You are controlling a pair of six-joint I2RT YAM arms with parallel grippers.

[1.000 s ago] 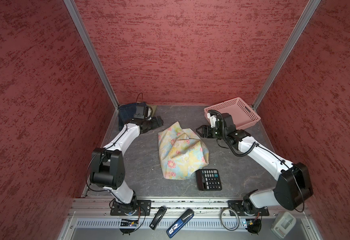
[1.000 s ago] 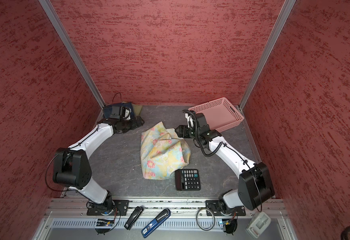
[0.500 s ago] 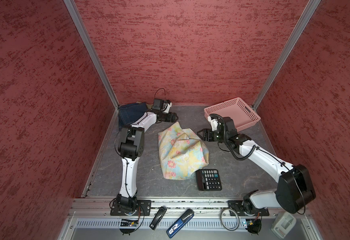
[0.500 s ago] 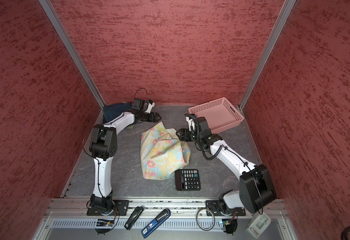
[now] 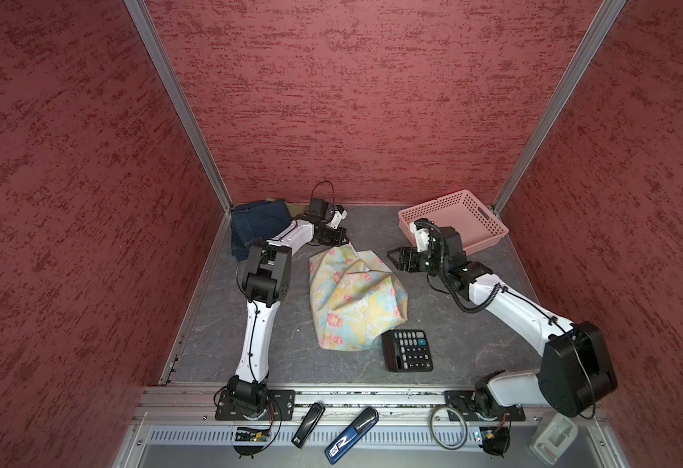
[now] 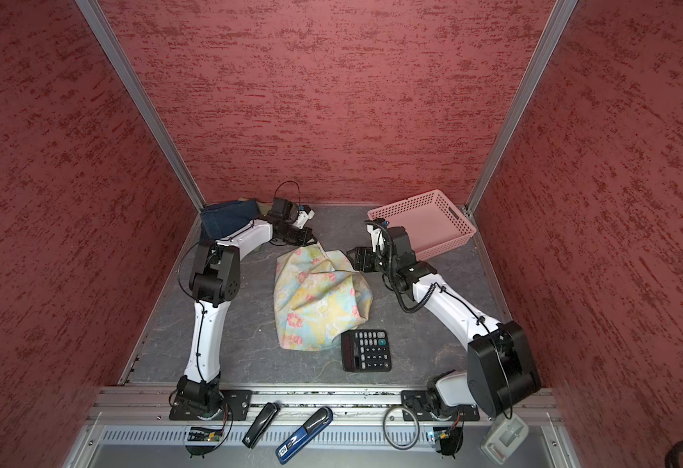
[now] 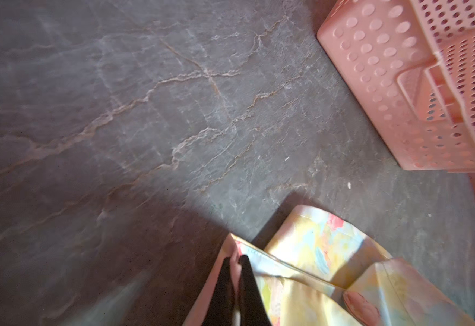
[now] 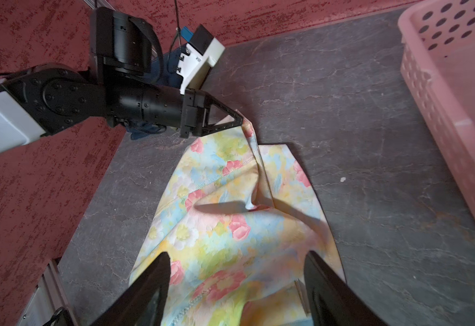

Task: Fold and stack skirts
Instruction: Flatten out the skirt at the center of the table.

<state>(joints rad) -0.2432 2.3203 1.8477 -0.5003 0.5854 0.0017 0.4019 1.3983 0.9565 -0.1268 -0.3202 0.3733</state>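
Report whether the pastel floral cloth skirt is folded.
Not folded: the pastel floral cloth skirt lies crumpled, one corner pinched by the shut left gripper.

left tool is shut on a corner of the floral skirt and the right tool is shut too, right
No: the right tool is open, jaws spread near the floral skirt, as the right wrist view shows. The left tool is shut on a corner of the skirt.

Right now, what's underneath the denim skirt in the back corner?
A strip of olive-green skirt shows past the denim skirt, apparently lying beneath it. The rest of it, and anything else underneath, is covered by the denim.
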